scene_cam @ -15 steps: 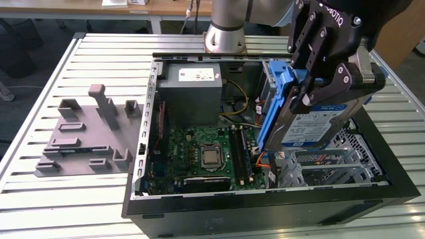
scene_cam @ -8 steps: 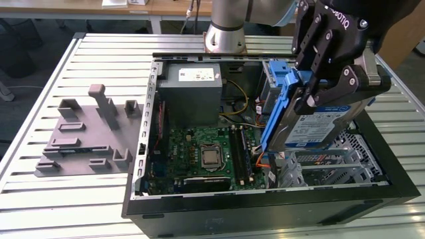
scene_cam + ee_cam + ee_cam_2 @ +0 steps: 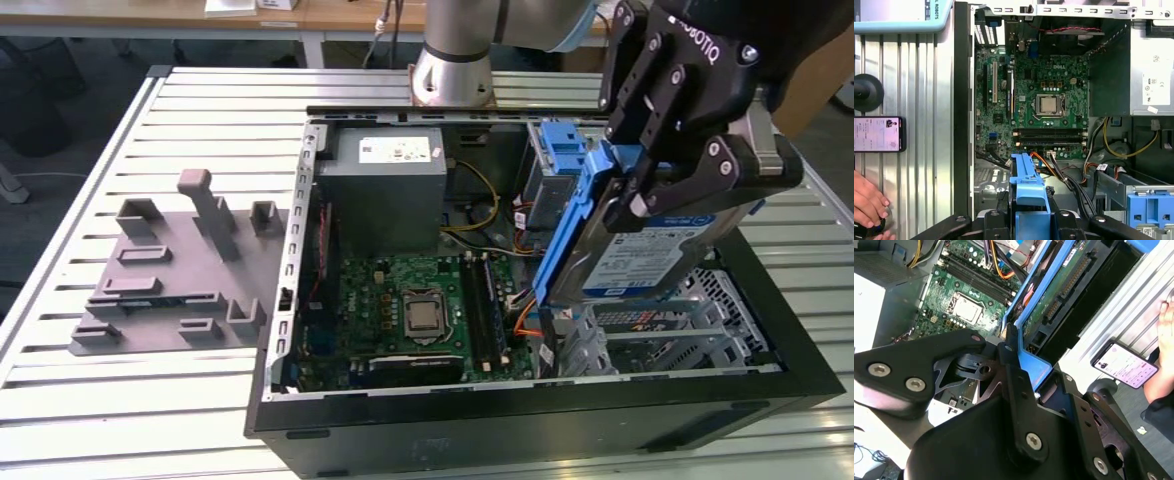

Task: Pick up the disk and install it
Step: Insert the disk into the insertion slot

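Pincer (image 3: 671, 190) pinches the tilted disk (image 3: 643, 262) over the drive cage (image 3: 694, 335), orange cables (image 3: 523, 308) beside.

White lettering on gripper (image 3: 658, 192) body; printed label on disk (image 3: 643, 252); sticker on grey box (image 3: 387, 195); logo on motherboard (image 3: 1049, 82); phone (image 3: 879, 134) screen text unreadable.

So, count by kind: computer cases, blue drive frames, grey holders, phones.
Black open computer case: 1
Blue plastic drive frames: 2, on the silver disk in the gripper and inside the case
Grey moulded holder: 1
Black phone: 1
Total: 5
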